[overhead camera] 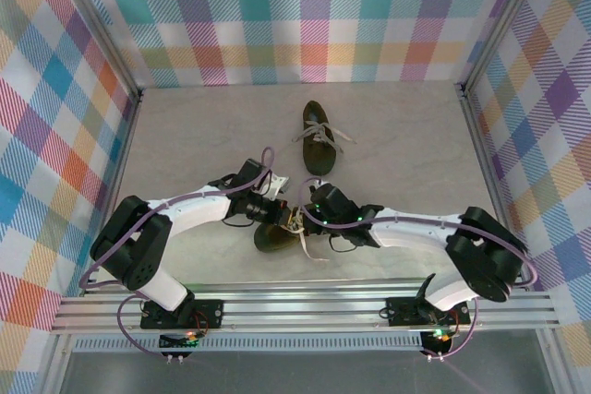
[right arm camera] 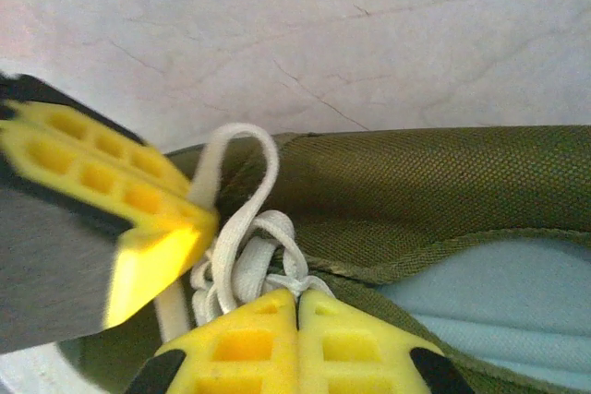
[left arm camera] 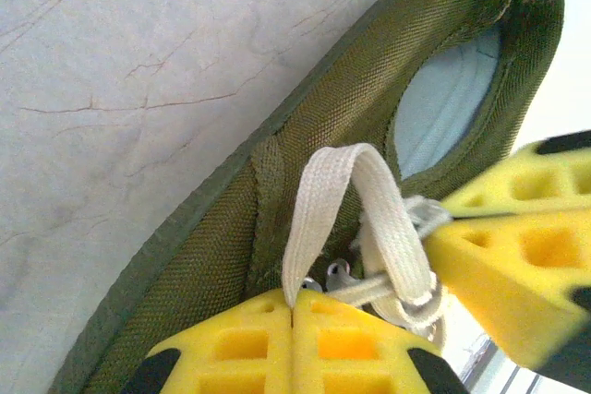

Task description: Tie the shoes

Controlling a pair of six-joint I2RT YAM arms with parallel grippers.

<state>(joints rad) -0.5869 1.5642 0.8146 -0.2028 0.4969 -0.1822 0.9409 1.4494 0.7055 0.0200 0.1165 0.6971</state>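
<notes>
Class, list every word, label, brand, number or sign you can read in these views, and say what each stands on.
None can be read. The near shoe, the far shoe, the cream laces, the yellow gripper pads, the plaid walls and the marbled table show no legible writing.

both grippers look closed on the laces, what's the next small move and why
Probably ease the grippers apart across the near shoe. The left gripper is shut on a lace loop, the right gripper on a second strand, and the crossing between them looks slack.
</notes>
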